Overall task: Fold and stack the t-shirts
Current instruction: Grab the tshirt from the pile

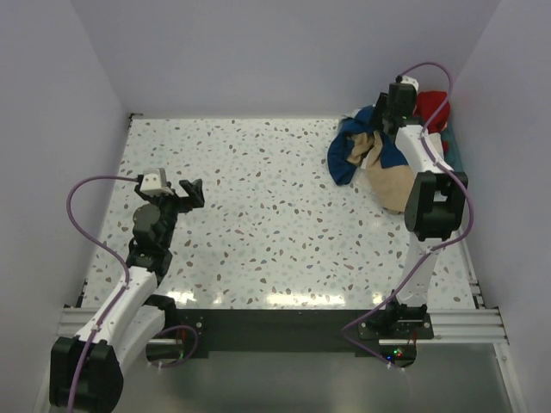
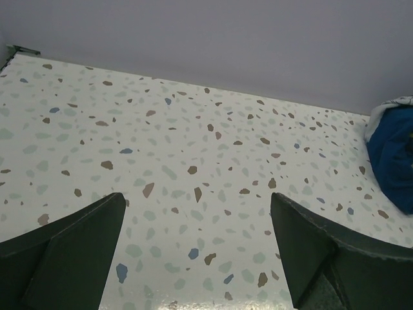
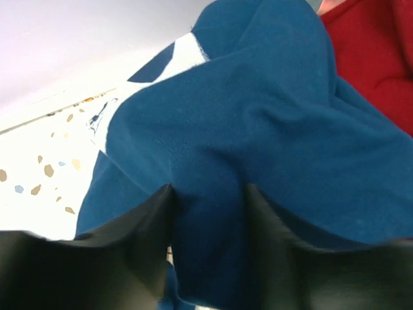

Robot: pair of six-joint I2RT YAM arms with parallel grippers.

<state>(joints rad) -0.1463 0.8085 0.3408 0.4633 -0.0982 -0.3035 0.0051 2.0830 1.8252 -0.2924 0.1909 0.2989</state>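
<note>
From where I stand, the job is at its very start. The t-shirts lie in one crumpled heap at the far right corner of the white speckled counter, and none is spread or folded. The right claw is down in that heap, its two black fingers closing around a raised fold of the dark navy blue cloth t-shirt. That shirt is tangled with the beige cloth t-shirt, and the red cloth t-shirt sits just behind, by the teal plastic basket. The left claw hovers well apart over bare counter, fingers spread wide and holding nothing.

Next, I'd judge, the navy one must be drawn clear of the others and laid flat mid-counter without dragging the beige one along. A white printed patch shows on the navy cloth, but no words or brand can be read.
</note>
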